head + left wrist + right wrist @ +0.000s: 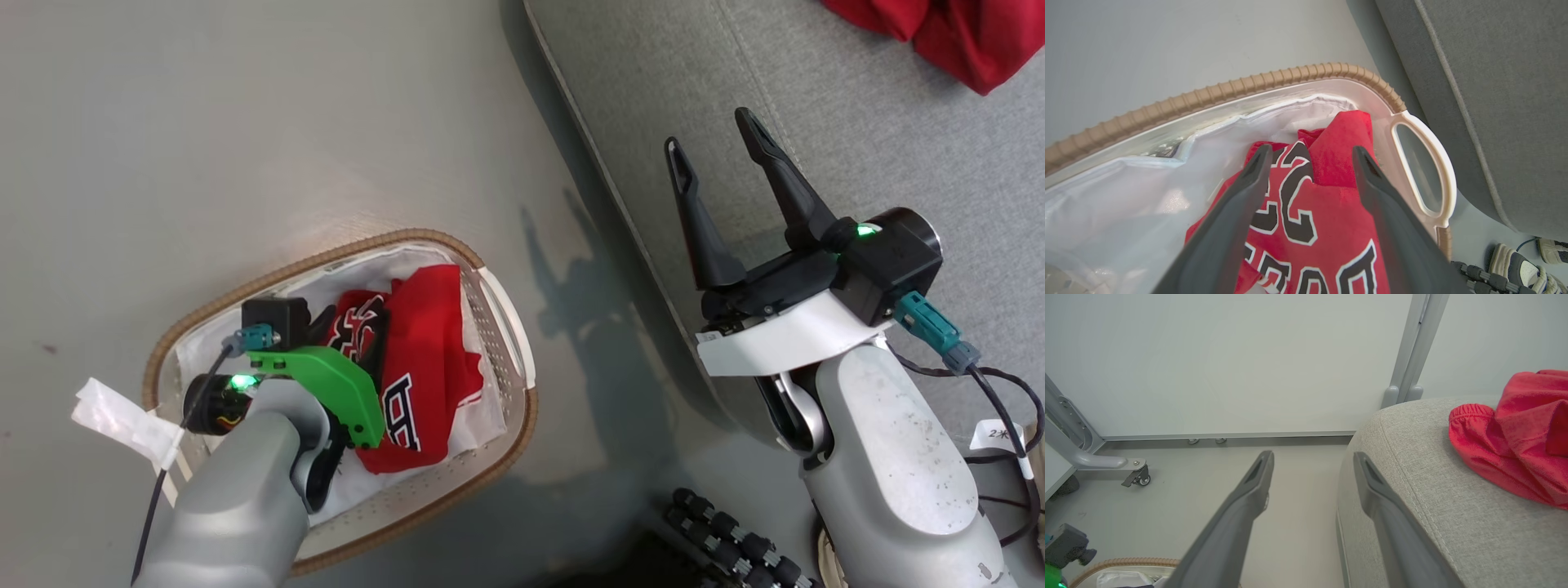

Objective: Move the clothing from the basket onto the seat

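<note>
- Bright, even light is filling all three views.
- A warm glare patch (343, 227) is glowing on the floor (204, 106) beside the basket (367, 242).
- The right gripper (709, 129) is casting a soft shadow (584, 278) on the floor beside the seat (816, 98).
- The wrist views are bending straight edges, and close fingers (1220, 245) are blurring.

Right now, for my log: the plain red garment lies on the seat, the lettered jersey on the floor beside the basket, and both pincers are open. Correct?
No: the left wrist view shows the lettered jersey inside the basket, not on the floor. The plain red garment is on the seat; left pincer and right pincer are open.
</note>
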### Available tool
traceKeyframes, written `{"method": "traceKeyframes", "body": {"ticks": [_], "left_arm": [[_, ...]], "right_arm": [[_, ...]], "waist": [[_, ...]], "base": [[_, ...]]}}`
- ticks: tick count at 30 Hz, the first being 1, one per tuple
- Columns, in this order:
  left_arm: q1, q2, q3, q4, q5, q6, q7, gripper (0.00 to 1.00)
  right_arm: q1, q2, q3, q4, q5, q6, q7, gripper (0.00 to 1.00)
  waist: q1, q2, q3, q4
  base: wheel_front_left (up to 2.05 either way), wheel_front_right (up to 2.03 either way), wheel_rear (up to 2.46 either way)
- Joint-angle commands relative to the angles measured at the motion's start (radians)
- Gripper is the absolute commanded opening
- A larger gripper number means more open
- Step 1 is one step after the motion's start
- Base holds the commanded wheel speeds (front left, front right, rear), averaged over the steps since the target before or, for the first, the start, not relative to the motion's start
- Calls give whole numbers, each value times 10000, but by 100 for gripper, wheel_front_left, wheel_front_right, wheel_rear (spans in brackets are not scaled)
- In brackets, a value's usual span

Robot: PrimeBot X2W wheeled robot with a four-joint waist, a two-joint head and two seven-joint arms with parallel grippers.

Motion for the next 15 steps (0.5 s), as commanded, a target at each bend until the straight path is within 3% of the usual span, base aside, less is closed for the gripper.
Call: {"method": "traceKeyframes", "body": {"ticks": [1,15], "left_arm": [[-246,138,-89,79,-224,-29,118,100],[-1024,596,-1580,89,-2226,-30,1227,100]], "right_arm": [[-125,5,40,-80,34,-14,-3,100],[-307,0,298,-319,-76,-14,-3,100]], "waist": [[0,0,419,-197],[0,0,1264,-88]], "base": [[0,0,0],[0,0,0]]}}
